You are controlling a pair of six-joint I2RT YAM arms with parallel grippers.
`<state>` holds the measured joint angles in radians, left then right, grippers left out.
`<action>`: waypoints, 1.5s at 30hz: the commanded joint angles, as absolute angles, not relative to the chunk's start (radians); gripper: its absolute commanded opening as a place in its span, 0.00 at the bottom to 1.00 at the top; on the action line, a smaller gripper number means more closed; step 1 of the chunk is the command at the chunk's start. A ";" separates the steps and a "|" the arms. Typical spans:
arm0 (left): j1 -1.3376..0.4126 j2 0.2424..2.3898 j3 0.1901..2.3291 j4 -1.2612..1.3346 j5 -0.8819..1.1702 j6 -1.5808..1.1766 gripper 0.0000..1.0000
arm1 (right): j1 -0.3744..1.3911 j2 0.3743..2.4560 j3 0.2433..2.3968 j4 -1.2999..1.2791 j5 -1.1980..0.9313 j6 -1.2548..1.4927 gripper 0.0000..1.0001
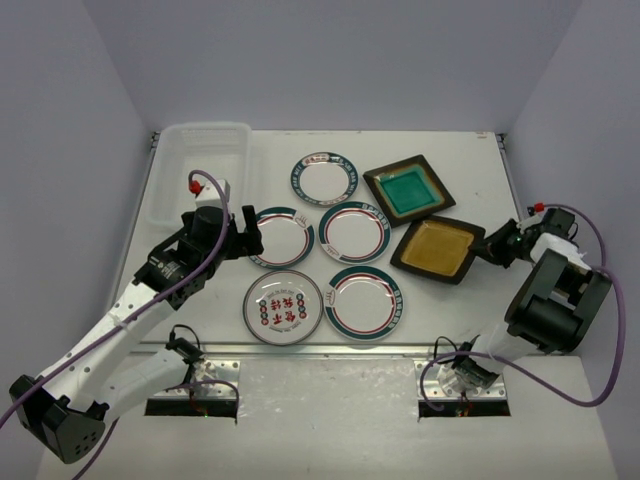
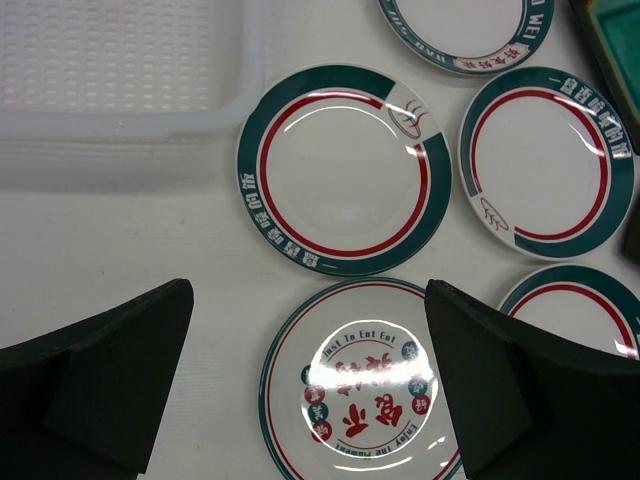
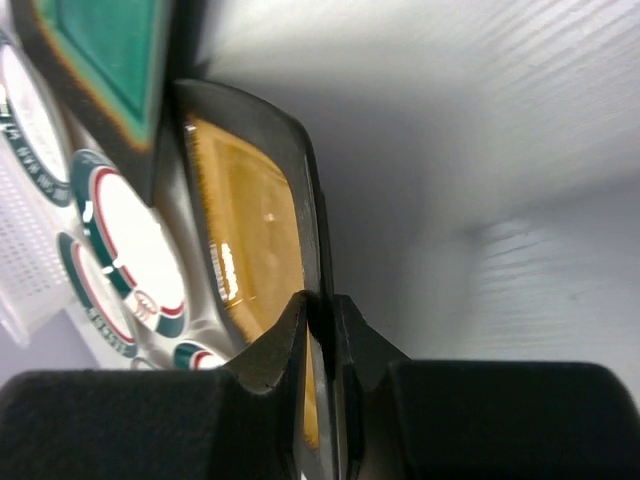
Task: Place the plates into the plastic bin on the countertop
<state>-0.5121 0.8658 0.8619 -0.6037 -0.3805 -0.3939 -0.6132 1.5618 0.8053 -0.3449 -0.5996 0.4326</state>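
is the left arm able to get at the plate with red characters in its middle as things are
Probably yes: the left pincer hovers open close by, and that plate lies bare with nothing over it.

**Q:** What kind of setting is shown?

**A:** A robotics laboratory test cell. A bare white worktop (image 1: 470, 165) is boxed in on three sides by plain pale walls (image 1: 330, 60). A left arm (image 1: 130, 310) and a right arm (image 1: 555, 300) are fixed on metal mounts (image 1: 165, 405) at its near edge, trailing purple cables (image 1: 545, 385).

**Q:** And the crockery?

**A:** Test props. All the plates (image 1: 352, 232) but the yellow-brown one lie flat, set out singly, beside a translucent plastic bin (image 1: 205, 150).
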 commanded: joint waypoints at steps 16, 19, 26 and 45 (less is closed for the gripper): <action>-0.523 0.854 0.890 -0.575 -0.371 -0.394 1.00 | -0.678 1.418 0.867 -0.240 -0.877 0.634 0.00; -0.523 0.854 0.888 -0.572 -0.371 -0.394 1.00 | -0.686 1.386 0.878 -0.226 -0.886 0.657 0.00; -0.525 0.850 0.887 -0.569 -0.367 -0.393 1.00 | -0.690 1.311 0.908 -0.252 -0.825 0.672 0.00; -0.411 0.975 0.978 -0.522 -0.029 -0.430 1.00 | -0.513 1.214 0.971 -0.142 -0.987 0.765 0.00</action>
<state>-0.4790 0.9257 0.8938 -0.5977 -0.2499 -0.3994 -0.5846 1.2556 0.8751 -0.2773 -0.8243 0.6887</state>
